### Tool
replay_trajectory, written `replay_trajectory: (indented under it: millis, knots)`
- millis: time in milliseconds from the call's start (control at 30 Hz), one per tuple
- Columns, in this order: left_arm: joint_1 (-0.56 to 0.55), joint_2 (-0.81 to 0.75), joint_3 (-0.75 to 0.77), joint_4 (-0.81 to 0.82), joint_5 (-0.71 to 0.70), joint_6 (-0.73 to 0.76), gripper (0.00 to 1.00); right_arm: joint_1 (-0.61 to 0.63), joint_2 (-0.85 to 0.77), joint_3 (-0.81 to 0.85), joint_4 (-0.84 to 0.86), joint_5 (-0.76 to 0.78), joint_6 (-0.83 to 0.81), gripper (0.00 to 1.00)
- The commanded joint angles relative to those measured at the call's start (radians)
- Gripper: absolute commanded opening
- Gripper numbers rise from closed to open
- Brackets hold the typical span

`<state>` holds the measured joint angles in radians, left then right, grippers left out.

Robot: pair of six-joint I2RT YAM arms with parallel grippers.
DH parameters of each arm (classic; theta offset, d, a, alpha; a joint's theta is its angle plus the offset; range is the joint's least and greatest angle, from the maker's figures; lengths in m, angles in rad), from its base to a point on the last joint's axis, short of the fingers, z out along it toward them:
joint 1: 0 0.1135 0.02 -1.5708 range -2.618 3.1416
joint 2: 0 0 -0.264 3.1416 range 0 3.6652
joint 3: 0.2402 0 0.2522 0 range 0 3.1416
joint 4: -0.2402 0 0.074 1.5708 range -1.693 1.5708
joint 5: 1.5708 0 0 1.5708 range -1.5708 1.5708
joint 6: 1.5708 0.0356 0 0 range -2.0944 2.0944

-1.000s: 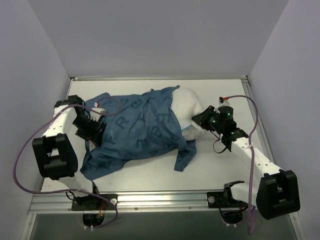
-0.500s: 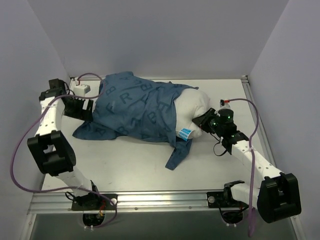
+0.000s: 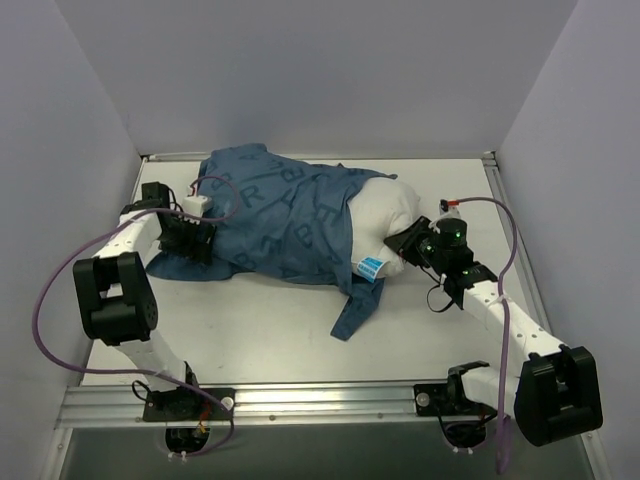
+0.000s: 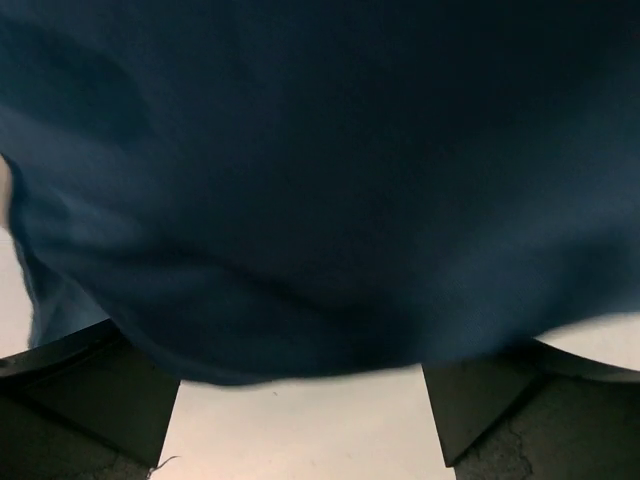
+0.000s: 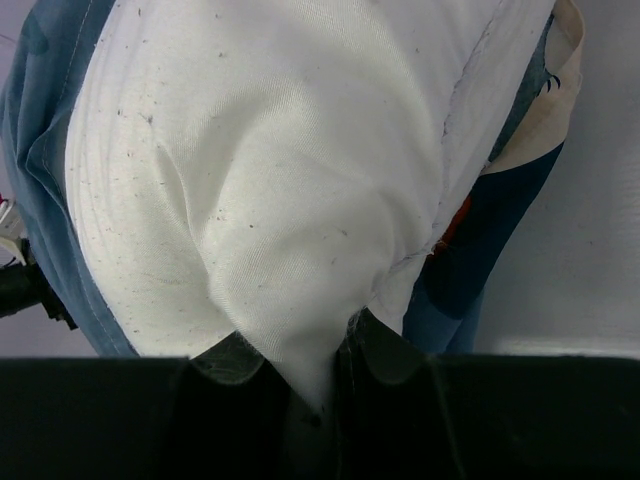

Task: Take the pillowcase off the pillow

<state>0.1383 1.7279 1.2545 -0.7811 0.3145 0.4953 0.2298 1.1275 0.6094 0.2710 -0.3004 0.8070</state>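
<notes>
The right hand (image 3: 408,243) clenches a corner of the plump white fabric pillow (image 3: 385,212), and the wide-open left hand (image 3: 192,240) is at the left edge of the dark blue letter-printed pillowcase (image 3: 280,220).

Blue pillowcase (image 3: 280,215) printed with darker letters, plain white pillow (image 3: 385,212) bearing a blue tag (image 3: 371,268)

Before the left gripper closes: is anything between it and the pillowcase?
Nothing visible. The open left gripper is at the pillowcase's left edge, with the fabric right before its fingers.
</notes>
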Motion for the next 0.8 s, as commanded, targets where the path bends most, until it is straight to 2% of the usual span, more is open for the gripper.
replay_trajectory:
  millis: [0, 33, 67, 133, 167, 200, 300, 400, 533, 633, 767]
  knots:
    - [-0.002, 0.054, 0.017, 0.183, -0.055, -0.086, 0.96, 0.003, -0.021, 0.016, 0.028, -0.016, -0.006, 0.00]
    - [-0.002, 0.088, 0.022, 0.187, -0.066, -0.093, 0.84, 0.002, -0.021, 0.018, 0.027, -0.016, -0.006, 0.00]
    - [0.000, 0.100, 0.026, 0.187, -0.074, -0.101, 0.58, -0.001, -0.020, 0.020, 0.025, -0.016, -0.009, 0.00]
    - [0.012, 0.125, 0.036, 0.187, -0.066, -0.113, 0.29, -0.009, -0.024, 0.026, 0.019, -0.013, -0.012, 0.00]
    - [0.020, 0.125, 0.039, 0.187, -0.065, -0.121, 0.05, -0.015, -0.028, 0.032, 0.008, -0.009, -0.017, 0.00]
    - [0.041, 0.125, 0.040, 0.189, -0.066, -0.127, 0.02, -0.030, -0.032, 0.035, 0.001, -0.003, -0.019, 0.00]
    - [0.090, 0.105, 0.062, 0.172, -0.081, -0.129, 0.02, -0.090, -0.077, 0.029, -0.025, 0.010, -0.026, 0.00]
    - [0.193, 0.088, 0.114, 0.157, -0.124, -0.113, 0.02, -0.153, -0.126, 0.033, -0.094, 0.007, -0.058, 0.00]
    - [0.329, 0.094, 0.230, 0.089, -0.115, -0.086, 0.02, -0.332, -0.208, 0.016, -0.141, -0.057, -0.091, 0.00]
    - [0.345, 0.104, 0.295, 0.068, -0.124, -0.075, 0.02, -0.389, -0.227, 0.023, -0.161, -0.118, -0.112, 0.00]
    - [0.328, 0.102, 0.309, 0.046, -0.068, -0.075, 0.02, -0.382, -0.201, 0.020, -0.136, -0.196, -0.104, 0.00]
